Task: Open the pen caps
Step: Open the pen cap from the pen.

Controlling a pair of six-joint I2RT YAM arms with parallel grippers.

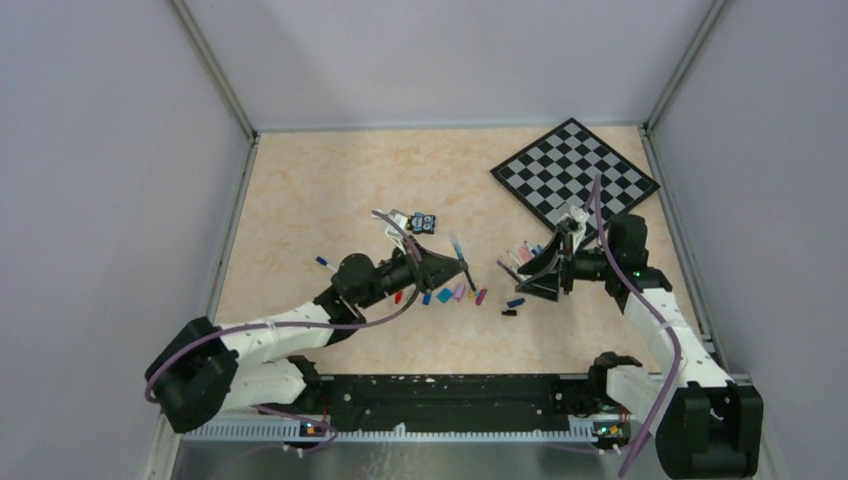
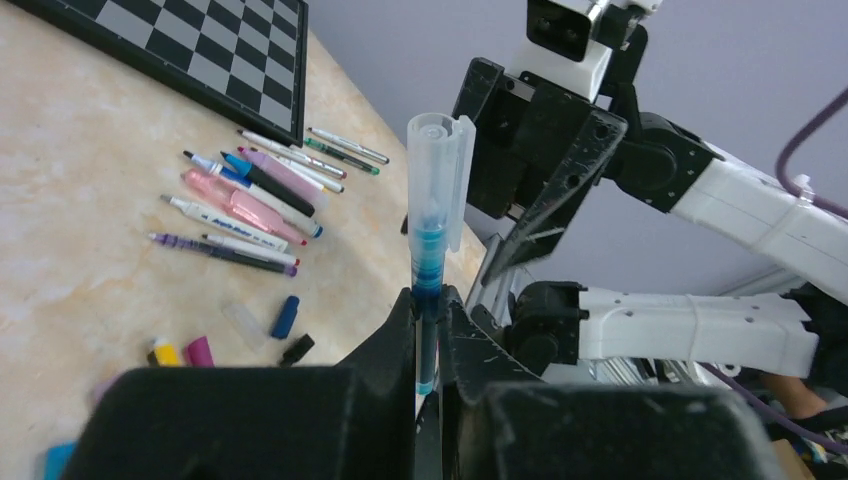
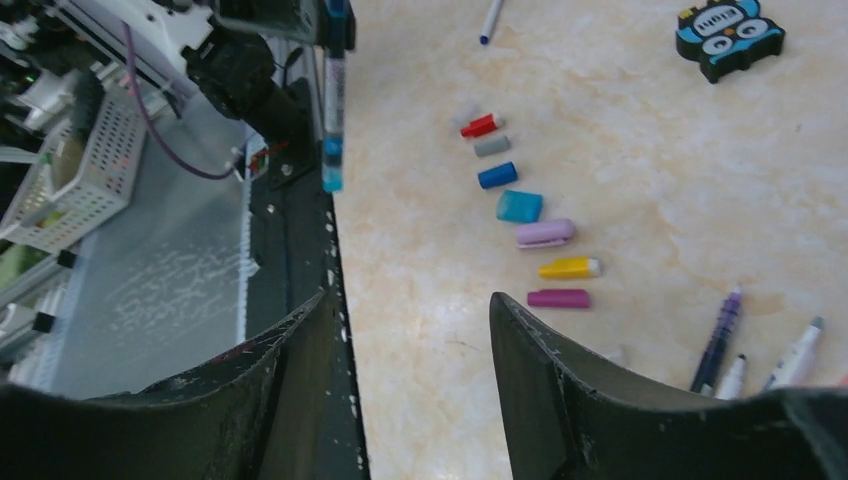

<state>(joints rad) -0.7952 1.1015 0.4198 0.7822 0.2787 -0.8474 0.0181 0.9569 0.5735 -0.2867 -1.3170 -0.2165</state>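
Note:
My left gripper [image 2: 430, 300] is shut on a thin teal-ink pen [image 2: 432, 262] and holds it up off the table. The pen's clear cap [image 2: 441, 180] is on its free end, which points toward the back of the table. In the right wrist view the same pen [image 3: 333, 100] hangs ahead of the right gripper [image 3: 410, 310], whose jaws stand open and empty. Loose pen caps lie in a row on the table: red [image 3: 481, 125], grey [image 3: 491, 146], blue [image 3: 497, 175], teal [image 3: 519, 206], pink [image 3: 545, 233], yellow [image 3: 569, 268], magenta [image 3: 558, 298].
Several pens [image 2: 250, 200] lie in a pile beside the chessboard [image 1: 575, 170]. More caps, blue [image 2: 285, 316] and black [image 2: 297, 349], lie near them. A small owl toy block [image 3: 728, 30] and a lone blue-tipped pen [image 1: 325, 263] rest farther left.

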